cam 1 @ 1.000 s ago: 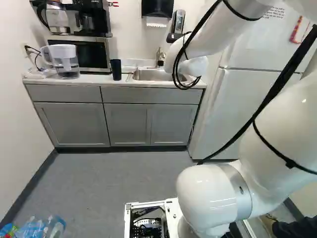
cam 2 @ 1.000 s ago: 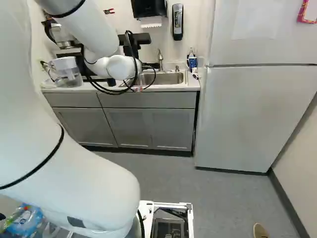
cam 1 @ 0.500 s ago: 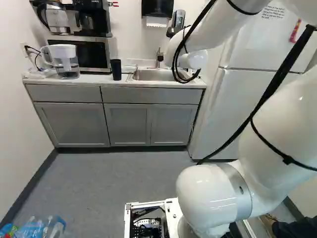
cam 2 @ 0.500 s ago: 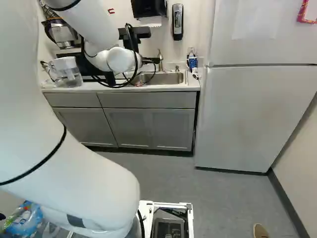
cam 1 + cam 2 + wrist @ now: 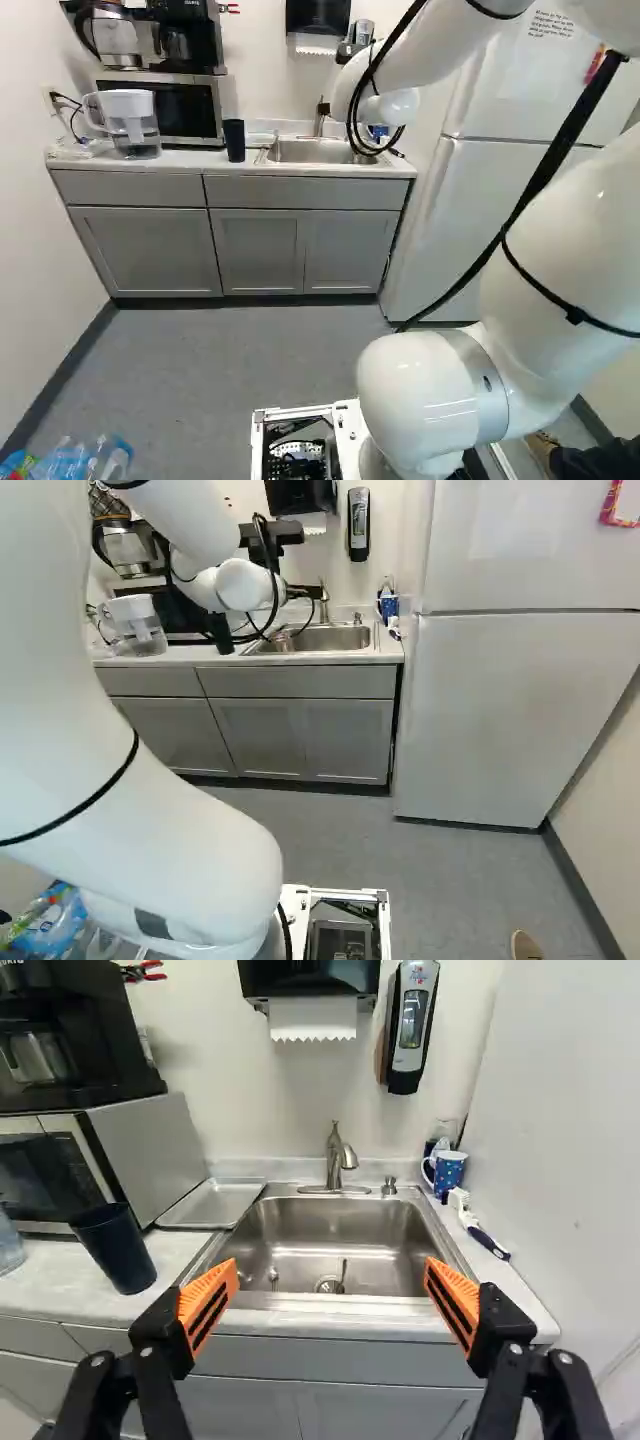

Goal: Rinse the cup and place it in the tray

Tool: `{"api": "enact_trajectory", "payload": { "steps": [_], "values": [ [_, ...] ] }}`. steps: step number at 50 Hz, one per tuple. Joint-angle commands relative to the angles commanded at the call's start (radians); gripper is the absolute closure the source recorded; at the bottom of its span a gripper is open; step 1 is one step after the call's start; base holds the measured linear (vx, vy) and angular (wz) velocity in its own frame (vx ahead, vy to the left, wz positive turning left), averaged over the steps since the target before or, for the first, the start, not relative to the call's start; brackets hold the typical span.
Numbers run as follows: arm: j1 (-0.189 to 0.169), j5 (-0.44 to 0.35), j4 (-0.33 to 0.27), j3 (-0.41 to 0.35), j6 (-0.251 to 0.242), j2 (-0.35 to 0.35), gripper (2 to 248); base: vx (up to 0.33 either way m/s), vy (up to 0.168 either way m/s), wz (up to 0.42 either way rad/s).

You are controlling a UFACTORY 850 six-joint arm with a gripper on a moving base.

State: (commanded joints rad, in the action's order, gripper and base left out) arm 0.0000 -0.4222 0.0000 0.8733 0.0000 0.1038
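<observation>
Claw (image 5: 331,1265) spread wide, nothing between its orange pads (image 5: 208,1305), it faces the sink (image 5: 340,1225) from the front, over the near side of the counter (image 5: 60,1280). The likeliest cup is the dark tumbler (image 5: 115,1248), upright on the counter to the left of the sink, close to the microwave (image 5: 150,1150) and the metal tray (image 5: 213,1203). A blue patterned mug (image 5: 449,1172) stands at the sink's other side, in the back corner by a scrub brush (image 5: 480,1228); the task's wording alone does not rule it out.

I judge the job to be at its first step, the reach for the cup: no grip made, no rinsing done, the tray waiting bare. If the tumbler is meant, the next move is to swing left, come down level with its wall, and bring one finger to each side before closing. Its tall shape could tip under an off-centre nudge, and the microwave leaves little room behind. After that it wants carrying under the faucet (image 5: 336,1160), water running, then draining and setting down in the tray.
</observation>
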Motion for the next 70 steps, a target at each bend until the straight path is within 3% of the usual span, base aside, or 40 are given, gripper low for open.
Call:
{"api": "enact_trajectory", "payload": {
  "steps": [49,70],
  "values": [
    [0.0,0.085,0.0,0.143,0.0,-0.043,3,0.0,0.0,0.0],
    [0.0,0.085,0.0,0.143,0.0,-0.043,3,0.0,0.0,0.0]
  ]
}}
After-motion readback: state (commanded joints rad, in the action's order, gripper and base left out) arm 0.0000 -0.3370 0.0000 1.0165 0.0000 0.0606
